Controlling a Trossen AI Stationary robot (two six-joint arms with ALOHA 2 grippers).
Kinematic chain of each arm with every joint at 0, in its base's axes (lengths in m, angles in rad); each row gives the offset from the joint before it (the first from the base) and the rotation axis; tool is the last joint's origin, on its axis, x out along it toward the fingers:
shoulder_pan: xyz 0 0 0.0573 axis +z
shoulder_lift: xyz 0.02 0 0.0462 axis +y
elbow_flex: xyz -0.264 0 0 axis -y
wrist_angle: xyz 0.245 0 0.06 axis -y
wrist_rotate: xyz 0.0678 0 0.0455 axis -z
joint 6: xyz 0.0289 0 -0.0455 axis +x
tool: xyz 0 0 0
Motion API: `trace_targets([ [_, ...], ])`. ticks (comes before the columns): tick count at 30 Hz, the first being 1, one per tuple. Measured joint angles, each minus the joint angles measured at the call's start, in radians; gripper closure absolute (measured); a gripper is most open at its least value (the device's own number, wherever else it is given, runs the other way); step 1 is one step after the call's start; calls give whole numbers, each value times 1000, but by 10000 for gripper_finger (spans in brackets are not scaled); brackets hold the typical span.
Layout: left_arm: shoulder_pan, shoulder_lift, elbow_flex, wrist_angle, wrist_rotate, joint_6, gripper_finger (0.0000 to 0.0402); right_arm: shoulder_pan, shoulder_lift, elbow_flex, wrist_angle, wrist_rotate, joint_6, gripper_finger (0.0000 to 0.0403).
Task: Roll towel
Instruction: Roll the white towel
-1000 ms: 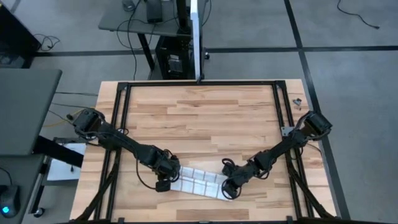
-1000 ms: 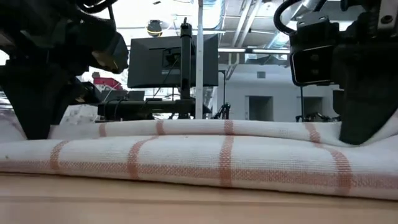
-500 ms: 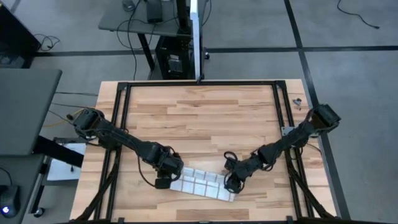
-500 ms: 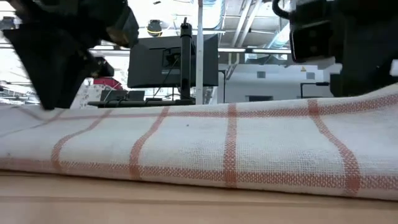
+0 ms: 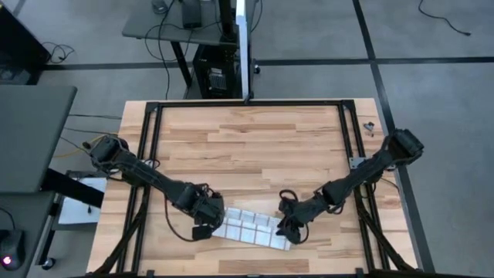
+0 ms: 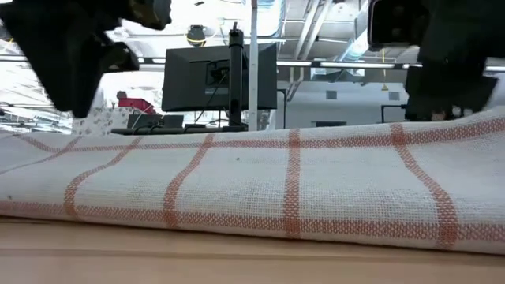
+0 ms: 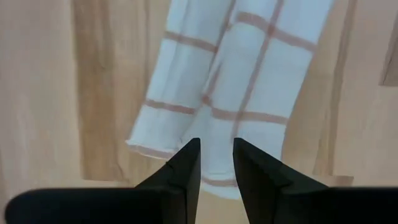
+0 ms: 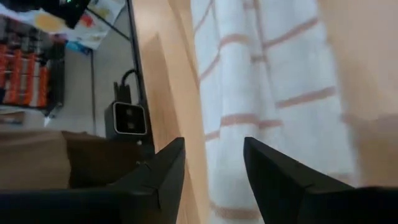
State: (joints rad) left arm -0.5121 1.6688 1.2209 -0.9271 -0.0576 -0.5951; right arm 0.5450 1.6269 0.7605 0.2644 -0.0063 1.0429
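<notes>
The towel (image 5: 248,229), white with a red-brown grid, lies as a long rolled band near the table's near edge; its side fills the low view (image 6: 260,189). My left gripper (image 5: 202,228) hovers over the towel's left end (image 7: 205,93), open and pointing down, clear of the cloth. It appears dark at the upper left of the low view (image 6: 71,63). My right gripper (image 5: 290,230) stands open over the right end (image 8: 261,93), slanting down, with nothing between its fingers; it also shows in the low view (image 6: 446,63).
A black metal frame (image 5: 147,154) runs round the wooden table (image 5: 247,147), whose far half is bare wood. Beyond the far edge stand a white post (image 5: 245,46) and a monitor (image 6: 221,75). A small black camera box (image 8: 128,118) sits by the frame.
Both grippers have risen off the towel's two ends. The roll, which was low and pressed down at both ends, has sprung up and now stands taller in the low view.
</notes>
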Motion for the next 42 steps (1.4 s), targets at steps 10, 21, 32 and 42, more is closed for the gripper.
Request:
trace_targets([
  [10, -26, -1, 0, 44, -33, -4, 322, 5, -40, 2, -28, -18, -36, 282],
  [21, 63, -6, -78, 70, 94, 110, 277, -38, -19, 1, -206, -77, -31, 168],
  [32, 69, -6, -147, 254, 191, 134, 256, -35, 32, 1, -158, -105, -3, 142],
  [42, 69, 2, -153, 210, 185, 188, 357, -37, 32, 1, -164, -105, -4, 264],
])
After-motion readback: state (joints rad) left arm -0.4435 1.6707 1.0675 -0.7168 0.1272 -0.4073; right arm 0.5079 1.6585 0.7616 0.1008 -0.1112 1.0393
